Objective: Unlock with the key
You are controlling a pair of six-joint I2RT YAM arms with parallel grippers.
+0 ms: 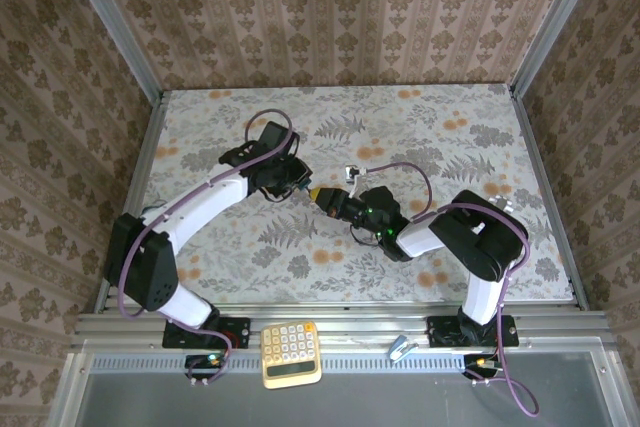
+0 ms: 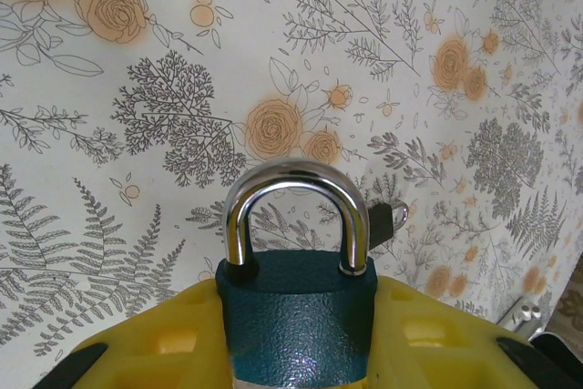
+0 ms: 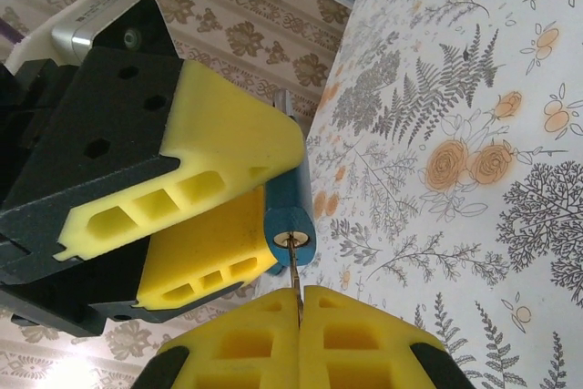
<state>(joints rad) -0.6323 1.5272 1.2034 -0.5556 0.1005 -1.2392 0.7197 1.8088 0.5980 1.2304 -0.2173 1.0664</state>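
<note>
My left gripper (image 2: 296, 316) is shut on the small blue padlock (image 2: 299, 339), its yellow pads pressing both sides of the body. The metal shackle (image 2: 291, 179) stands closed, pointing away from the wrist. In the top view the left gripper (image 1: 293, 185) and right gripper (image 1: 330, 200) meet nose to nose above the table's middle. My right gripper (image 3: 299, 302) is shut on the key (image 3: 293, 271). Its thin blade sticks out from between the pads and its tip sits in the keyhole (image 3: 290, 240) on the padlock's underside (image 3: 291, 216). The key's head is hidden between the pads.
A small black-and-metal object (image 1: 350, 173) lies on the floral tablecloth just beyond the grippers, and peeks out behind the shackle (image 2: 387, 223). A yellow calculator (image 1: 291, 353) and a small bluish clip (image 1: 402, 348) rest on the near rail. Patterned walls enclose the table.
</note>
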